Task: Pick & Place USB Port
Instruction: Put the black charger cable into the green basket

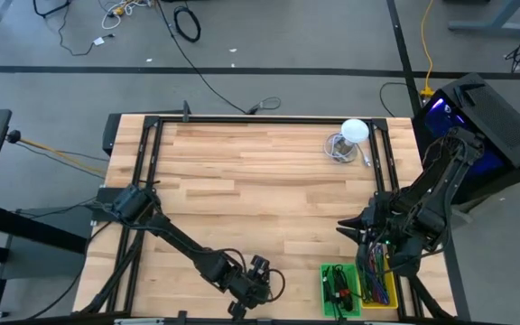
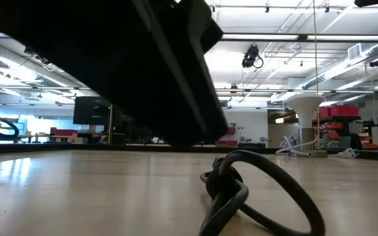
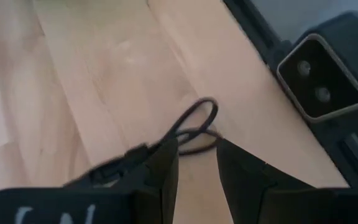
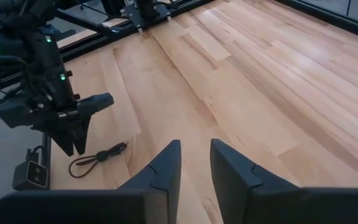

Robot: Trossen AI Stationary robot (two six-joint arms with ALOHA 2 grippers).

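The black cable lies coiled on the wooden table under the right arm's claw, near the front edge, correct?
Not quite: it is the left claw that hangs over the black cable, as the high view shows. The rest holds: the cable lies coiled on the wooden table near the front edge. The right claw waits apart, near the green bin.

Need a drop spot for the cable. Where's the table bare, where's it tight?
Bare: the wide middle of the table, between the left arm and the lamp. Crowded: near edge, with the left gripper over the black cable, and the green bin near the right gripper.
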